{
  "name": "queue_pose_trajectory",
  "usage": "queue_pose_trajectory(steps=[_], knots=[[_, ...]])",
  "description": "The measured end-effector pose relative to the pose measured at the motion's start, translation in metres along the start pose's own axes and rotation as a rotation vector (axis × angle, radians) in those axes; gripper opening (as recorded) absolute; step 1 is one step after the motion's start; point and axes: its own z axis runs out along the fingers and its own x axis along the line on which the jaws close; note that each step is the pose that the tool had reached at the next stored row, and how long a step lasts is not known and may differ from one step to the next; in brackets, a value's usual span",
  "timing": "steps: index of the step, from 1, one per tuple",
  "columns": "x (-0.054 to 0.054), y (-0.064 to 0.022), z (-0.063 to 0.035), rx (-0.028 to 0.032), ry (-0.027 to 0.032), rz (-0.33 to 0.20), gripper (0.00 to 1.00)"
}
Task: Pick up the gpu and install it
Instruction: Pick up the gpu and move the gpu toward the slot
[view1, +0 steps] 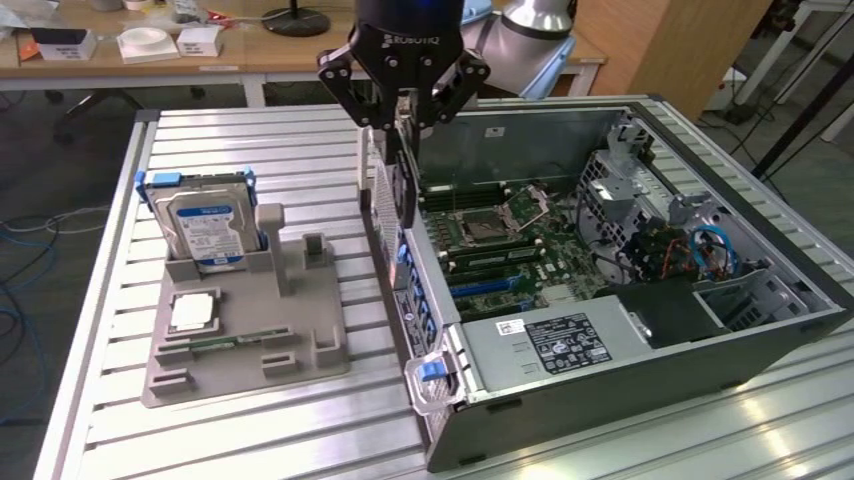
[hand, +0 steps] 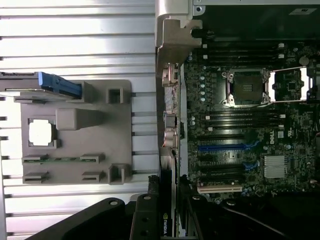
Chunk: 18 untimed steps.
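Black gripper (view1: 404, 122), dark gpu (hand: 166, 226), grey holder (view1: 310, 345).

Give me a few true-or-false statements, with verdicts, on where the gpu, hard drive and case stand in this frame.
1. The tool grips the gpu. True.
2. The gpu is already plugged into a slot. False: it hangs in the tool over the edge of the computer case.
3. The hard drive lies flat inside the case. False: it stands upright in the gray holder on the table.
4. The computer case is open, its motherboard exposed. True.
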Motion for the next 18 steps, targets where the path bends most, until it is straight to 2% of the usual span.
queue_pose_trajectory(steps=[18], knots=[[-0.025,0.0014,0.0006,-0.0001,0.0001,-0.002,0.26]])
